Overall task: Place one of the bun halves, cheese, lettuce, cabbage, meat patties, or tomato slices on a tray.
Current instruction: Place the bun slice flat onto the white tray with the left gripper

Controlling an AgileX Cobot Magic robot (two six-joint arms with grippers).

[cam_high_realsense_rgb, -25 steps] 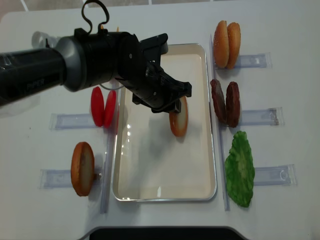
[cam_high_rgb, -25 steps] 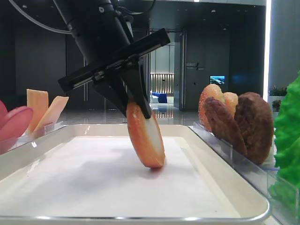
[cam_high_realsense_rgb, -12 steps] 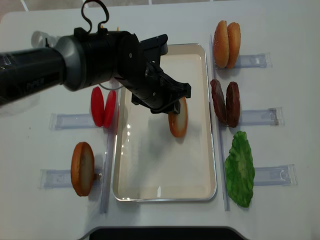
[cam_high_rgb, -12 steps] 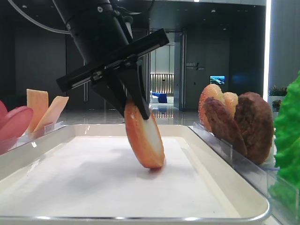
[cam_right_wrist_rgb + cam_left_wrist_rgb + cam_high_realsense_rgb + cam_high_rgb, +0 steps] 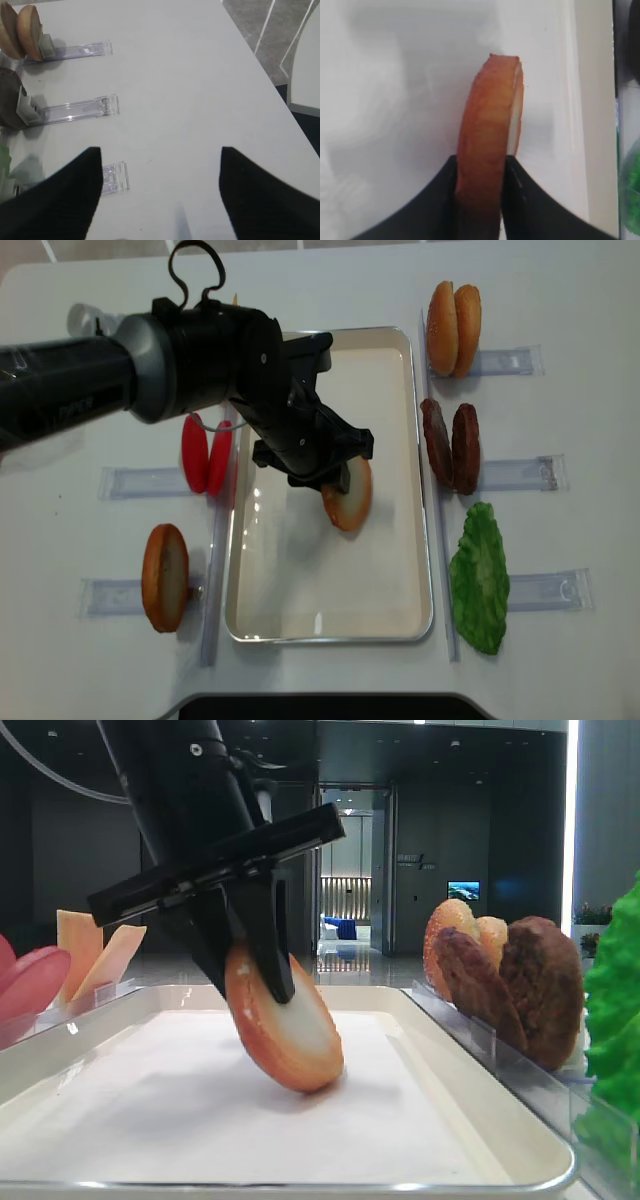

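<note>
Across the white table (image 5: 560,300) the tray (image 5: 415,570) is lying lengthwise between the clear racks (image 5: 515,362), and I am working over its middle with my left gripper (image 5: 318,472). I am holding the bun (image 5: 285,1030) on edge, tilted, its lower rim touching the liner while its upper part is sitting between my fingers (image 5: 517,185); the wrist view is showing both fingers pressing its crust and its pale face, so I am counting it as grasped, though only lightly. It is looking light and stiff enough to be standing on its rim without sagging, and its crust seems dry rather than slippery, so I am judging that a gentle pinch across the thickness near the rim is the right hold; squeezing harder would only dent it. Being round, it is liable to roll or flop onto a face once I am letting go, so tipping it further toward flat first seems wise. My right gripper (image 5: 157,200) is hanging over bare table with its fingers spread wide, holding nothing. Patties (image 5: 450,445), lettuce (image 5: 480,575), tomato (image 5: 205,453) and spare buns (image 5: 453,315) are waiting in the racks at the sides.
</note>
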